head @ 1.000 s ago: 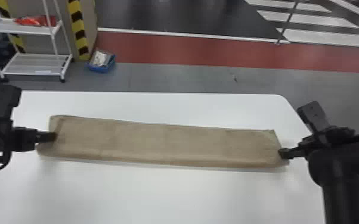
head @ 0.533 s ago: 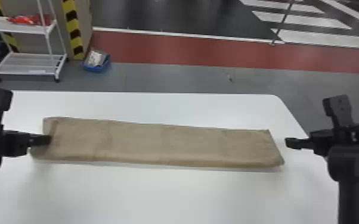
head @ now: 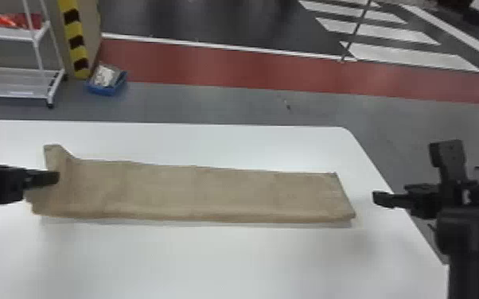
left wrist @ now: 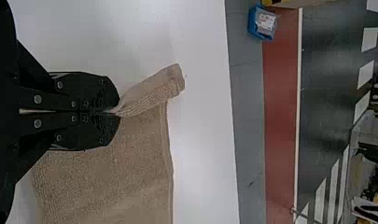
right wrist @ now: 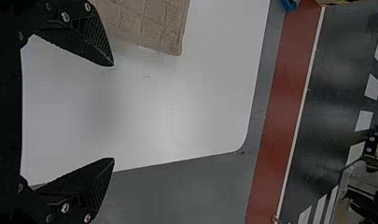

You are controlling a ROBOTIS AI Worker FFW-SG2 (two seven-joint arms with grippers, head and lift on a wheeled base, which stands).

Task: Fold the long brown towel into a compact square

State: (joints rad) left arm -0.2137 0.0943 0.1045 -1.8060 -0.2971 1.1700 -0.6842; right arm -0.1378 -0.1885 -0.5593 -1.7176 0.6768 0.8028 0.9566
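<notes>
Stretched lengthwise over the white table (head: 219,262), find the long brown towel (head: 195,193), apparently doubled into a narrow strip, judging by the layered near edge. Compare with 1.0 s ago: lying flat then along its whole length, now gathered and lifted at the left end. Take that as the probable start of a fold from left toward right, with nearly all the length left to bring in before reaching a compact square.

Also note the right gripper (right wrist: 113,112), at the towel's right end 1.0 s ago and since backed outward. See it now just beyond that end, its 2 fingers spread wide, holding nothing and apart from the cloth.

Turn to the left gripper (left wrist: 116,112): closed, with 2 fingers pressed together on a thin pinch of towel. Beyond the fingertips, notice a small flap (left wrist: 154,93) sticking up at the far corner; likely to crease crookedly unless smoothed while folding.
</notes>
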